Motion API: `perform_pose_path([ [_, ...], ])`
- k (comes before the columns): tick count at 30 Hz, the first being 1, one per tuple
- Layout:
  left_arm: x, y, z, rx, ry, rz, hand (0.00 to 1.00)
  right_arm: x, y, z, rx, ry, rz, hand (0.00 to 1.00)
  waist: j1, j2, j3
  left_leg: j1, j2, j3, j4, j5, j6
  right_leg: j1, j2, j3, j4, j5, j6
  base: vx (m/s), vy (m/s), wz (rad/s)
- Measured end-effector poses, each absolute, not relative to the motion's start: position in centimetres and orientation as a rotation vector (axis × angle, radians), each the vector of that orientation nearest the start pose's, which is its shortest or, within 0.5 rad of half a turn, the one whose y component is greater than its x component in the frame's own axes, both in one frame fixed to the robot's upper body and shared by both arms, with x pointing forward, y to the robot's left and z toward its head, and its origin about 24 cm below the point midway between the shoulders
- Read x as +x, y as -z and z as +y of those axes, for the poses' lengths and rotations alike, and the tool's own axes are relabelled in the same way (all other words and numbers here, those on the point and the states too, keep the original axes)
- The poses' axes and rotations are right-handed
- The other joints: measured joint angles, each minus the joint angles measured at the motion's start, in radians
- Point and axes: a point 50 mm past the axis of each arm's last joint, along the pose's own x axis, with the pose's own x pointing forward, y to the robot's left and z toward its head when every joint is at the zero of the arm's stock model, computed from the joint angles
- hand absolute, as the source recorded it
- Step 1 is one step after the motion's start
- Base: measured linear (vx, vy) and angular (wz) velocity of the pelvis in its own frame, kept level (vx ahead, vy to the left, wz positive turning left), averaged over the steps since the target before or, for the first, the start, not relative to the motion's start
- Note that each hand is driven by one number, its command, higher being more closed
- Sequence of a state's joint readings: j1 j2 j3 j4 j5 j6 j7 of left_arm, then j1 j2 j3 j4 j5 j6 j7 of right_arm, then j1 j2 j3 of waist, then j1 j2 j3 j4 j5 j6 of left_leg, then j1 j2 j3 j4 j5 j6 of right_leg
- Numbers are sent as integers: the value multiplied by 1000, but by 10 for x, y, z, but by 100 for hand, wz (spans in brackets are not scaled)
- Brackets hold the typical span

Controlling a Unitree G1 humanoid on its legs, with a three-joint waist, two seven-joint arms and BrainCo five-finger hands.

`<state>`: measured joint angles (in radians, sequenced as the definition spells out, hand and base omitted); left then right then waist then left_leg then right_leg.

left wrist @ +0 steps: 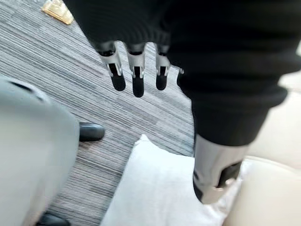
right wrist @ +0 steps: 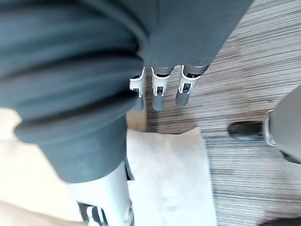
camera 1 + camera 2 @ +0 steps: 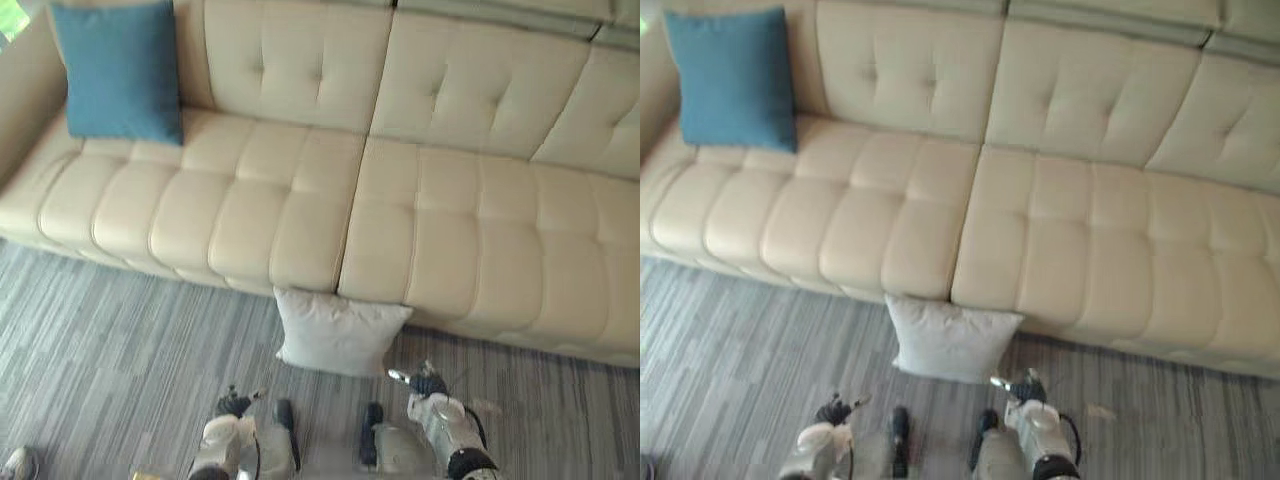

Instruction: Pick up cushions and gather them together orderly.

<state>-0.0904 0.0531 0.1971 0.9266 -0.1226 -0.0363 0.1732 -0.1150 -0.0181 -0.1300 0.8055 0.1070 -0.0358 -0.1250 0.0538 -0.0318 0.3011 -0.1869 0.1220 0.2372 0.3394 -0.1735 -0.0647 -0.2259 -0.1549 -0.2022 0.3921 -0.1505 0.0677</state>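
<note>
- Across the upper part of the head views runs a long beige tufted leather sofa. Its seat and back are quilted into soft, padded squares with a smooth, faintly glossy skin.
- Below it lies a grey carpeted floor, flat and finely striped in lighter and darker threads.
- At the sofa's left end a square teal-blue fabric cushion stands upright on the seat against the backrest. It looks matte and woven, with crisp corners.
- Well apart from it, a pale grey-white square cushion sits on the floor. It leans against the sofa's front edge near the seam between the two seat sections, and it looks plump and slightly creased.
- Near the white cushion hangs the left hand, fingers straight and relaxed, holding nothing.
- On the cushion's other side the right hand hangs likewise, fingers extended and empty.
- By my reading the task is barely begun: no cushion is lifted and the two lie far apart. What remains is to grasp the floor cushion and set it neatly beside the blue one.
</note>
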Motion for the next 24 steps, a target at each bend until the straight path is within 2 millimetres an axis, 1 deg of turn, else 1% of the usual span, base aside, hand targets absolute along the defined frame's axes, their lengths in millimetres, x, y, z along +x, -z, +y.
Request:
perform_pose_path([
  [1,187,120,203,-84,-397,783,0,218,98,-177,86,251,644,0,1,-1,4,-17,7,7,26,-14,0,-20,0,2,20,-9,-4,-191,-20,-45],
  [2,198,113,204,-98,-399,742,0,226,90,-174,79,235,605,0,1,-3,9,-69,25,25,99,-49,1,-74,0,15,73,-32,-10,-179,-8,-35],
  [3,203,110,204,-106,-400,724,0,229,88,-172,76,230,591,0,1,-4,10,-96,32,33,130,-62,4,-102,0,22,95,-41,-16,-328,-18,-63],
  [4,217,100,204,-116,-396,668,0,241,80,-167,67,205,557,0,2,-2,28,-161,60,58,220,-100,7,-173,3,40,151,-68,-27,-244,-7,-52],
  [5,220,97,204,-117,-395,655,0,244,77,-165,64,196,548,0,1,1,34,-177,67,59,242,-110,9,-191,6,45,169,-69,-27,-256,-16,-58],
  [7,239,82,203,-147,-404,580,0,256,65,-158,55,164,495,0,-4,6,48,-285,103,65,355,-149,13,-307,14,62,264,-84,-39,-226,-25,-29],
  [8,242,79,204,-152,-406,567,0,258,64,-157,54,161,489,0,-6,5,53,-297,106,64,367,-153,13,-320,14,63,274,-86,-42,-229,-39,-6],
  [9,251,72,204,-154,-401,537,0,262,60,-156,50,155,478,0,-8,6,65,-327,114,58,392,-160,10,-346,14,62,297,-89,-45,-157,-41,5],
  [10,262,62,204,-162,-396,494,0,269,54,-154,49,152,456,0,-8,5,75,-367,127,57,423,-161,9,-385,13,58,326,-96,-47,-229,-73,9],
  [11,272,52,208,-173,-399,457,0,280,41,-152,51,148,404,0,-9,5,89,-417,140,56,457,-161,10,-432,13,55,357,-100,-51,-179,-69,6],
  [12,277,47,211,-180,-405,438,0,287,33,-151,52,145,374,0,-9,4,92,-444,148,56,473,-160,11,-460,13,54,372,-101,-51,-178,-77,3],
  [14,292,29,222,-204,-439,375,0,312,5,-147,53,129,275,0,-16,4,109,-537,174,60,517,-156,17,-550,15,49,407,-97,-57,-192,-78,-2],
  [15,302,15,230,-234,-466,326,0,326,-14,-148,40,124,213,0,-15,4,130,-586,184,58,543,-152,24,-600,15,49,429,-92,-65,-150,-55,-2],
  [16,306,10,232,-245,-472,308,0,331,-22,-148,34,123,191,0,-15,3,136,-607,187,58,554,-148,30,-620,15,49,439,-90,-68,-167,-53,-5],
  [17,316,-5,241,-259,-487,259,0,344,-42,-151,17,121,130,0,-15,4,150,-663,197,56,576,-146,35,-674,18,49,453,-83,-73,-100,-28,-7],
  [18,322,-15,246,-273,-496,224,0,352,-55,-153,4,121,92,0,-15,3,157,-700,200,54,585,-141,40,-709,19,50,460,-76,-77,-127,-32,-5],
  [19,332,-32,251,-279,-495,173,0,362,-74,-159,-17,127,37,0,-15,3,174,-743,201,52,592,-129,41,-751,18,49,466,-62,-85,-63,-12,1],
  [20,338,-43,254,-275,-491,143,0,367,-85,-162,-29,130,9,0,-15,2,185,-762,200,50,593,-123,41,-767,17,48,468,-55,-87,-64,-6,9],
  [21,347,-63,260,-266,-490,85,0,376,-105,-168,-51,141,-44,0,-15,5,206,-802,198,43,599,-114,44,-801,13,44,473,-48,-88,-63,-1,17],
  [22,355,-86,267,-275,-500,13,0,382,-127,-178,-58,166,-103,0,-15,10,212,-867,197,28,616,-106,49,-856,11,37,486,-47,-89,-63,-3,18],
  [23,357,-94,270,-274,-504,-13,0,384,-133,-182,-57,178,-119,0,-15,8,213,-887,197,26,619,-105,50,-875,8,36,493,-47,-89,-44,-9,19],
  [24,362,-113,276,-268,-506,-69,0,389,-150,-190,-55,206,-156,0,-14,7,222,-924,193,23,624,-98,52,-910,0,32,507,-47,-89,-18,-15,18],
])
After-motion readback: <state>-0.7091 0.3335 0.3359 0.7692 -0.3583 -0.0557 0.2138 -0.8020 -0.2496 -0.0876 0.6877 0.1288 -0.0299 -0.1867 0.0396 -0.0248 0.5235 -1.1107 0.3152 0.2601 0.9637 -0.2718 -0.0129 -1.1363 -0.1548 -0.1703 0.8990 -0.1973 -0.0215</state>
